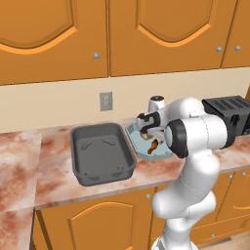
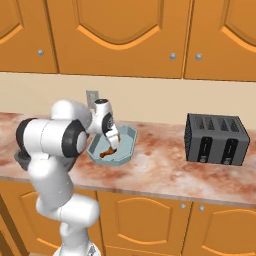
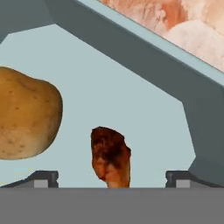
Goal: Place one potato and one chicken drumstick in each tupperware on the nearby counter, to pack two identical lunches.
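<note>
Drumstick (image 3: 110,157) between open pincer (image 3: 112,178) tips

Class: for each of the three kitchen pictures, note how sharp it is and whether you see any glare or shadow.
Left base view: evenly lit, slightly soft, no glare on the dark grey tray. Right base view: the same flat light, with the toaster crisp-edged. Hand view: the potato and drumstick are close and a little blurred, and cast no clear shadow on the teal tupperware.
</note>
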